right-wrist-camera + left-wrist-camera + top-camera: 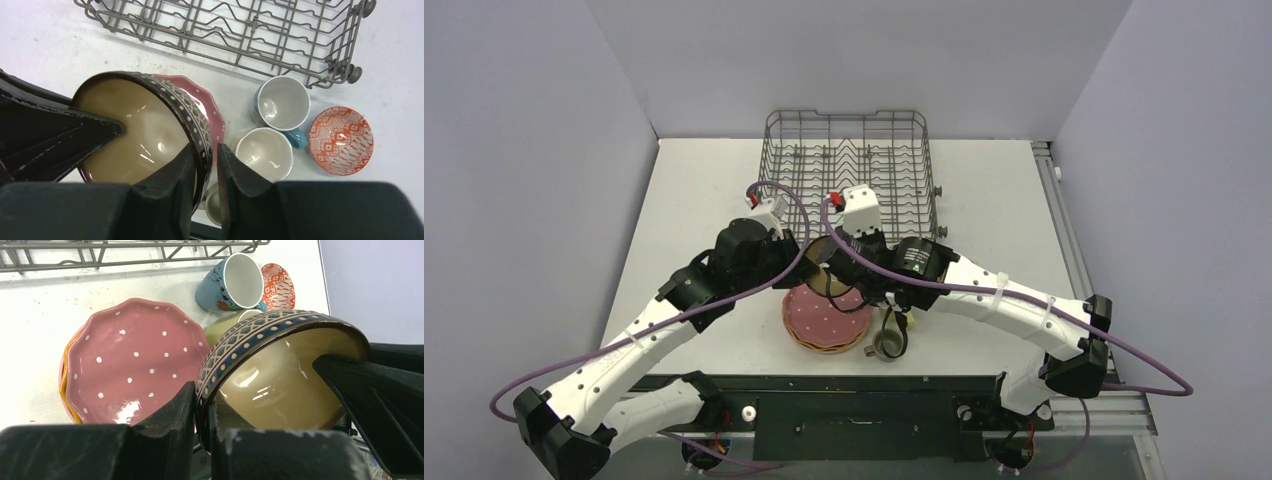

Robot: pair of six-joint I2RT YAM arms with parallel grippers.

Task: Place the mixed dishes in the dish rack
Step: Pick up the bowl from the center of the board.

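Observation:
The dark brown bowl point(280, 380) with a patterned band and tan inside hangs tilted above the pink dotted plate point(130, 360). My left gripper point(202, 397) is shut on its rim, one finger inside and one outside. On the opposite rim my right gripper point(205, 149) straddles the bowl point(140, 135); its inner finger lies against the wall, while a thin gap shows at the outer finger. The dish rack point(849, 165) stands just beyond, with no dishes showing in it. A blue mug point(282, 102), a pale mug point(264, 152) and a red-patterned bowl point(341, 140) sit on the table.
The pink plate point(827, 318) tops a stack with an orange plate point(67, 390) beneath. A small grey mug point(889, 343) stands near the table's front edge. Both arms cross in front of the rack's near side. Grey walls close in the table.

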